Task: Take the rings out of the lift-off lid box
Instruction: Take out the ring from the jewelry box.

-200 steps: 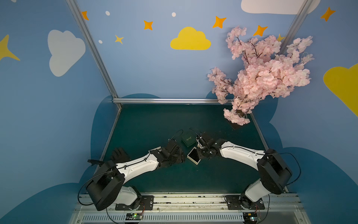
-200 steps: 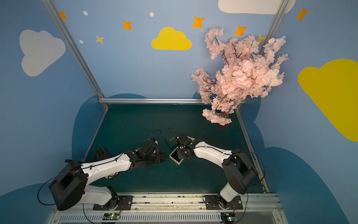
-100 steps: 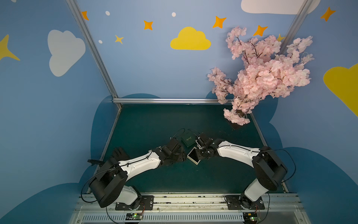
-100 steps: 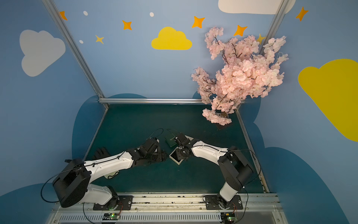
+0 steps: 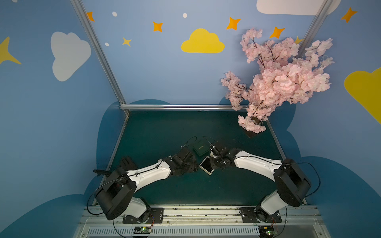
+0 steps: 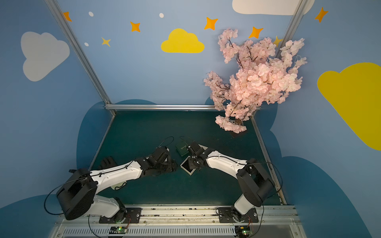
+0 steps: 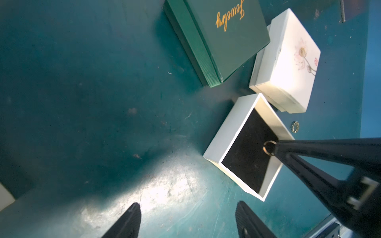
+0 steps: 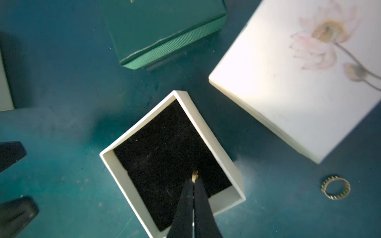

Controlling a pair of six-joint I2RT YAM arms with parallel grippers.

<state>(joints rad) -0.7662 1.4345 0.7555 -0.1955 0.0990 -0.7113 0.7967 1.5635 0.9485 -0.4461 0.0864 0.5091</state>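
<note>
Black-fingered left gripper (image 7: 188, 220), bottom centre of the left wrist view: jaws apart, empty, over the mat (image 7: 82, 103). Centre: open white box (image 8: 215, 152); right gripper (image 8: 193, 181) pinched shut on one thin ring (image 7: 269, 147) over the black lining (image 8: 160, 144). Best, I judge: lift straight, clear the wall, release beside the crown-edged ring (image 8: 335, 187) on the mat, lower right of the right wrist view. Pose: right arm (image 5: 255, 164) stretched low, gripper slanting down into the box.
</note>
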